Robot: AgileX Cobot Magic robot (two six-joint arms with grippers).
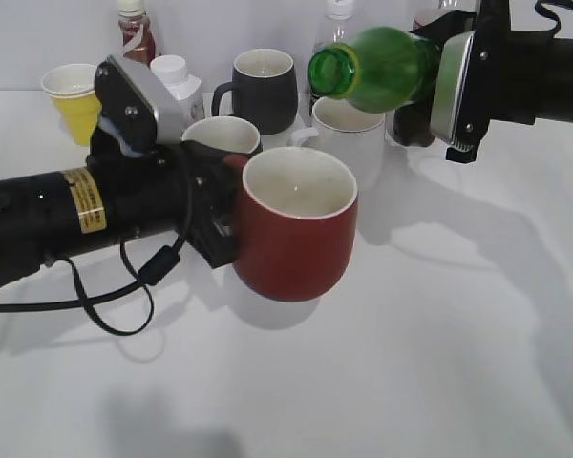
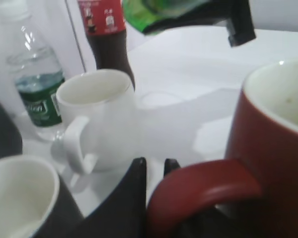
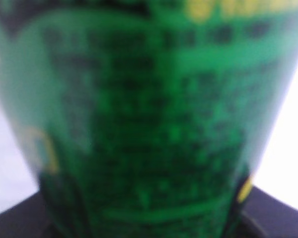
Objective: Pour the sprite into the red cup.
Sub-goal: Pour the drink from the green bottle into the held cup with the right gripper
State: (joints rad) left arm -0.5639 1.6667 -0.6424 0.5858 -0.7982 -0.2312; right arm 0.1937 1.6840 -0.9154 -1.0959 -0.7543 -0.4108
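white tabletop, mugs and bottles crowded along the top of the frame.

my left gripper (image 1: 220, 224) is clamped on the handle of the red cup (image 1: 296, 234) at centre frame, cup upright. my right gripper (image 1: 449, 81), upper right, grips the sprite (image 1: 382, 67) tipped sideways, open mouth pointing left, above a white mug (image 1: 349, 134) and up and right of the red cup.

I see the sprite (image 1: 387, 67), green, uncapped, lying nearly horizontal in the air toward the bench's far edge, mouth leftward. The red cup (image 1: 296, 234) is held upright in the air, white inside, over mid-bench below it.
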